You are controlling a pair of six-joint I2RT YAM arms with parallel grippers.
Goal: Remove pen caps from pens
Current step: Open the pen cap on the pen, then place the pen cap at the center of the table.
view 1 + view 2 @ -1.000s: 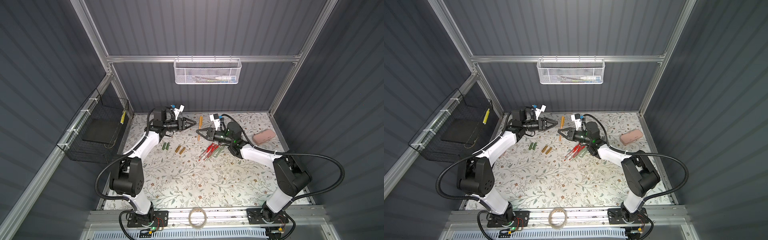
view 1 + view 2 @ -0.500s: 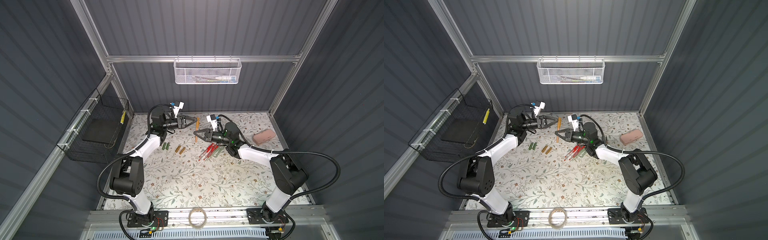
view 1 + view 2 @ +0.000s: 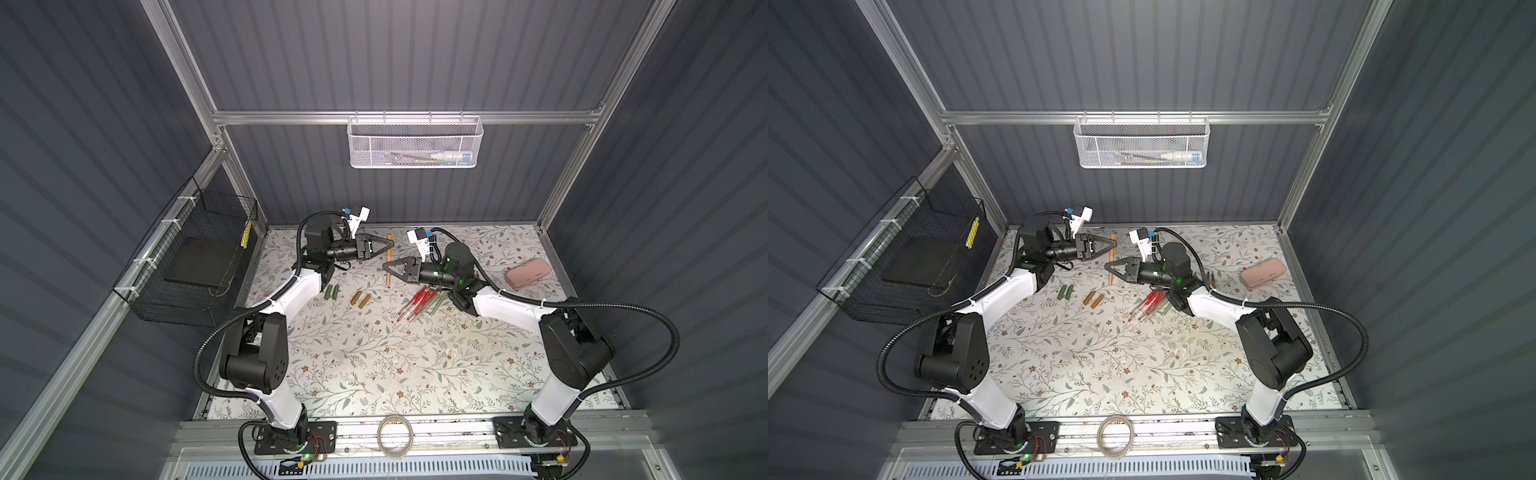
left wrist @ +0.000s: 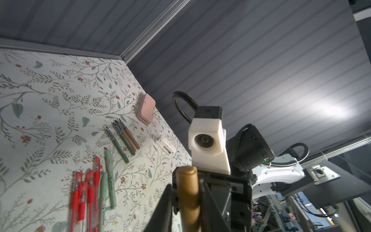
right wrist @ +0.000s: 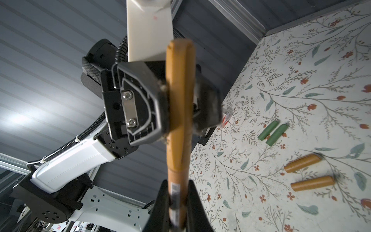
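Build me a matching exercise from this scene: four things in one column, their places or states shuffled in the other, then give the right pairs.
Things
1. brown pen
2. pink case
3. dark green caps
4. red pens

Places or states
A. lying loose next to the brown caps
B. held in the air by the right hand, the left hand closing on it
C. lying apart from every pen
D. bunched beside the pale green pens

Pairs: 1-B, 2-C, 3-A, 4-D

Floral table (image 3: 374, 374) under red pens (image 3: 415, 305), green caps (image 3: 331, 292), golden-brown caps (image 3: 360, 300) (two each), pink case (image 3: 528, 273).
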